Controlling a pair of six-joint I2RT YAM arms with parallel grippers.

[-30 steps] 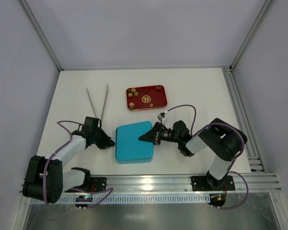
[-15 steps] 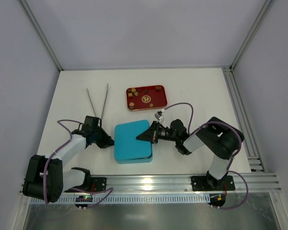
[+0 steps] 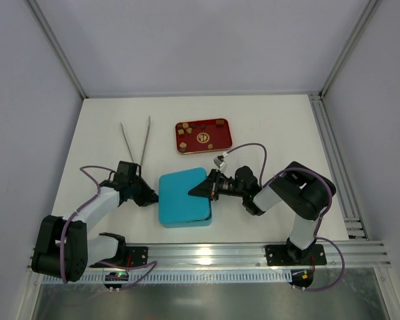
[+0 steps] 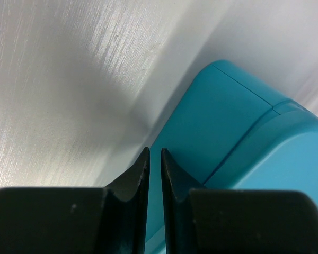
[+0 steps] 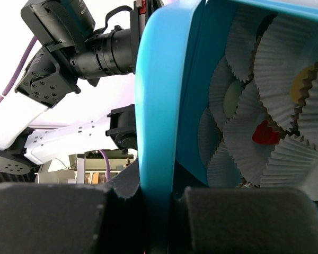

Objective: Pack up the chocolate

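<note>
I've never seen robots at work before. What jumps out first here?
The bright turquoise box in the middle of the table catches the eye first. The right hand pinches the edge of its lid, and white crinkled paper cups show inside. Behind it sits a red tray with small chocolates scattered on it.

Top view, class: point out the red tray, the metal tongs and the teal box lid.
red tray [image 3: 217, 138], top view, bare floor right of its emblem.
metal tongs [image 3: 147, 140], top view, midway along the arm nearer the tray.
teal box lid [image 3: 183, 195], top view, centre of its top face.
</note>
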